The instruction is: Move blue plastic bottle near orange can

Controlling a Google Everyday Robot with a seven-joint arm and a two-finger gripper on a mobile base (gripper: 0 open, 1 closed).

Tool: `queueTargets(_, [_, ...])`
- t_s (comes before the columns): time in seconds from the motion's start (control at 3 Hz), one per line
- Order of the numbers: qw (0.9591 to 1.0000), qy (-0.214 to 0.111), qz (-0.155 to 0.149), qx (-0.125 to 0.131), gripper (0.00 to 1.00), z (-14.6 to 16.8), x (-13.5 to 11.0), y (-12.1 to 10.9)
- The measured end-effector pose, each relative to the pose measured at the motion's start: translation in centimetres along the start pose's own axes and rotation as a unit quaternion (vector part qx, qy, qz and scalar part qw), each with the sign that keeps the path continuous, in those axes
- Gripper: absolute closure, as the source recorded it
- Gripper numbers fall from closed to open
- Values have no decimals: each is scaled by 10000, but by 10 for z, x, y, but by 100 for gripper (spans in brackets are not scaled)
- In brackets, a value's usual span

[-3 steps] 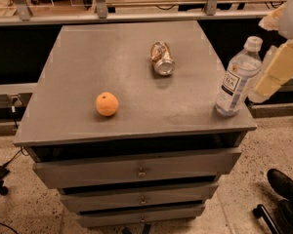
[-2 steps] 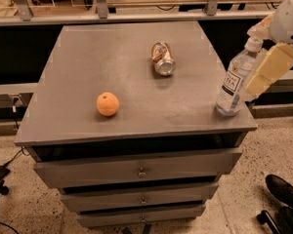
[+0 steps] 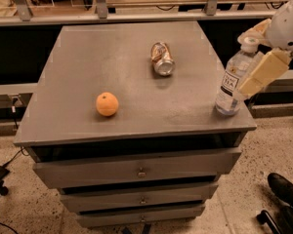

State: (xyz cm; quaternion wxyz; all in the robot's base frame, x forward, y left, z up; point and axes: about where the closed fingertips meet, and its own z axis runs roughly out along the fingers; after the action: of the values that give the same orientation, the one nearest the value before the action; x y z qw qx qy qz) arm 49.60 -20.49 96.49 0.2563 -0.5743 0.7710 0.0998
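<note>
The blue plastic bottle (image 3: 233, 82) stands upright near the front right corner of the grey cabinet top (image 3: 102, 57); it is clear with a white cap and a white label. The orange can (image 3: 162, 58) lies on its side at the middle back of the top, silver end toward me, well left of the bottle. My gripper (image 3: 242, 64) comes in from the right at the bottle's upper half. One cream finger (image 3: 263, 72) lies along the bottle's right side and the other (image 3: 253, 32) is behind the cap. It is open around the bottle.
A round orange fruit (image 3: 107, 104) sits front left on the top. The cabinet has drawers (image 3: 136, 172) below. A metal rail (image 3: 136, 16) runs behind it. A dark object (image 3: 285, 189) lies on the floor at the bottom right.
My gripper has moved left and down toward the bottle, from beside it to around its upper part. The bottle, can and fruit have not moved.
</note>
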Motion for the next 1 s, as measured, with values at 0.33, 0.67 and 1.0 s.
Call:
queueTargets(0.33, [10000, -1, -4, 4, 39, -1, -2, 0])
queueTargets(0.67, [10000, -2, -4, 4, 70, -2, -2, 0])
queueTargets(1.0, [10000, -8, -16, 13, 92, -1, -3, 0])
